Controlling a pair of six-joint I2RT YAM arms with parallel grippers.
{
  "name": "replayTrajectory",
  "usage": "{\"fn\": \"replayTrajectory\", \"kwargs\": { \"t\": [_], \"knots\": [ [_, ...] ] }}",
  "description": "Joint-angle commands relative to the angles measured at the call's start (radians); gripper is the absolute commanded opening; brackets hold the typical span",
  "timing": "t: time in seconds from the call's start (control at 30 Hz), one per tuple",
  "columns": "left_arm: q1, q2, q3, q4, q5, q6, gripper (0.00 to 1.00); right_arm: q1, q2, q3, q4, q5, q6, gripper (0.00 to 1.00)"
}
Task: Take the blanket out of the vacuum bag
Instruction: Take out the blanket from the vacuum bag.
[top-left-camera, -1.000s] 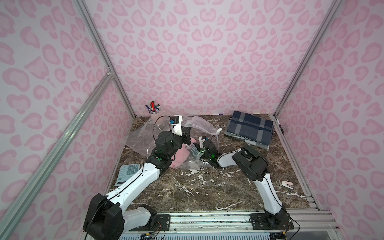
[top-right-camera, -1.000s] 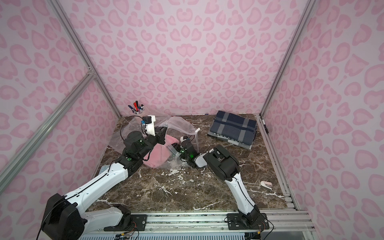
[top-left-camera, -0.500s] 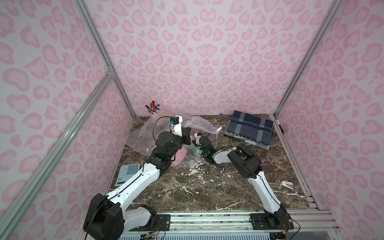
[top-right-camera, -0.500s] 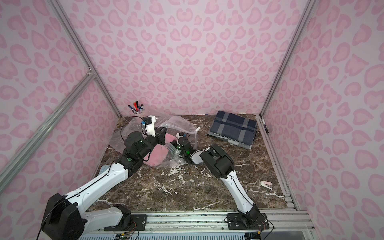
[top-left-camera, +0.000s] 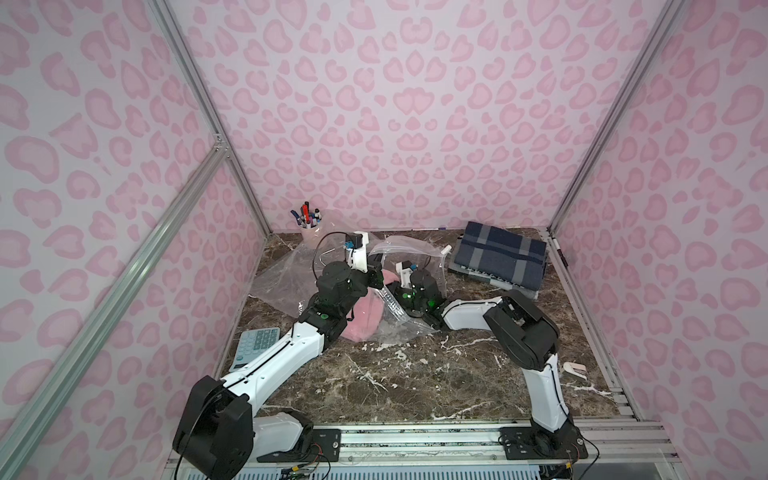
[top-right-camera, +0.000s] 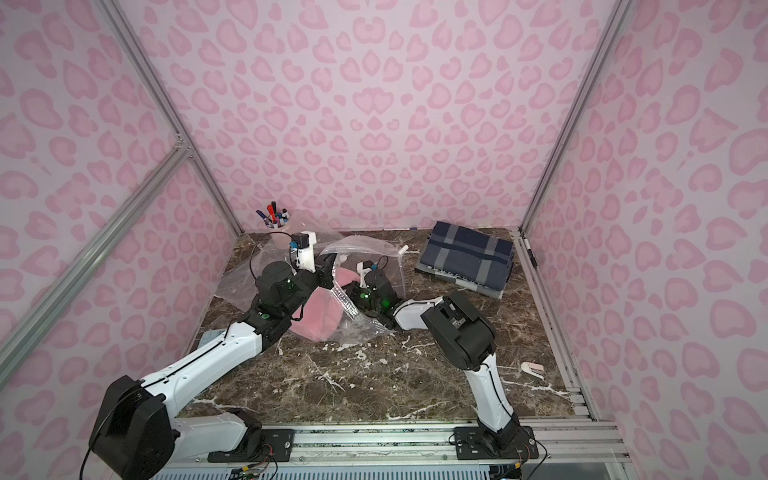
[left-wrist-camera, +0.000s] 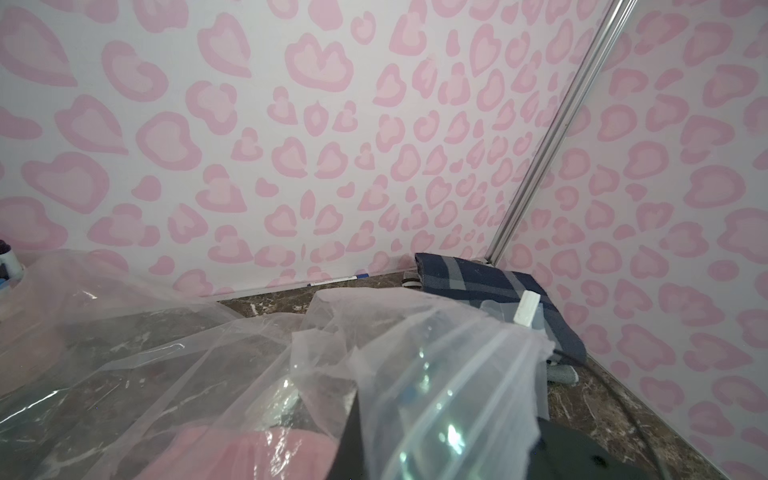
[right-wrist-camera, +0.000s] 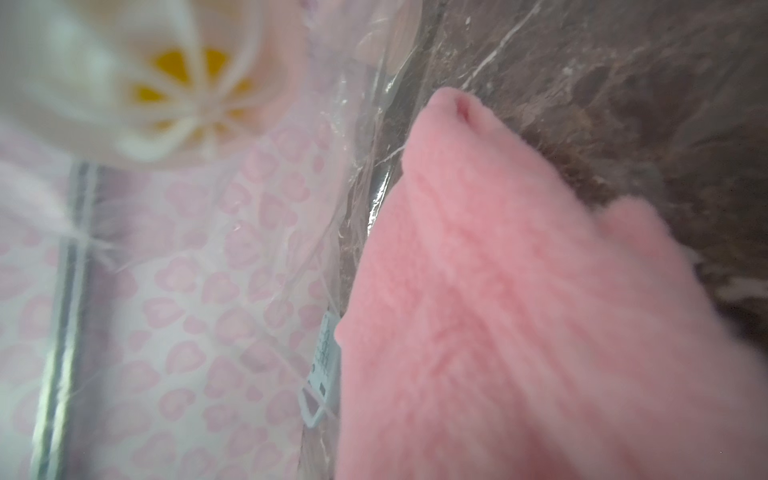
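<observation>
Left jaws pinched on vacuum bag (top-left-camera: 411, 254), right jaws closed, tips hidden inside beside pink blanket (top-left-camera: 368, 316)

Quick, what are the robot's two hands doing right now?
Left gripper: jaws shut, holding the bag up.
Right gripper: jaws shut at the blanket; grip hidden.

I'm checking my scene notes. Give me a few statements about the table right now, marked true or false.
1. The pink blanket lies wholly outside the vacuum bag. False: clear plastic covers part of it.
2. A folded navy plaid blanket lies at the back right corner of the table. True.
3. The marker cup has tipped over. False: it stands upright.
4. A calculator lies beside the left arm. True.
5. The left gripper is open. False: it is shut on the bag's edge.
</observation>
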Motion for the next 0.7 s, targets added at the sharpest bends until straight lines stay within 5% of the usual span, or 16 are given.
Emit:
{"fn": "replayTrajectory", "kwargs": {
  "t": [0.0,0.33,0.67],
  "knots": [
    [0.001,0.013,-0.013,0.053,-0.035,0.001,0.04,0.0,-0.078,-0.052,-0.027,0.028,-0.072,0.0],
    [0.0,0.048,0.044,-0.075,-0.173,-0.019,0.04,0.043,-0.256,-0.041,-0.297,0.14,-0.302,0.0],
    [0.005,0.108,0.101,-0.119,-0.273,-0.032,0.04,0.059,-0.383,-0.135,-0.327,0.144,-0.317,0.0]
  ]
}}
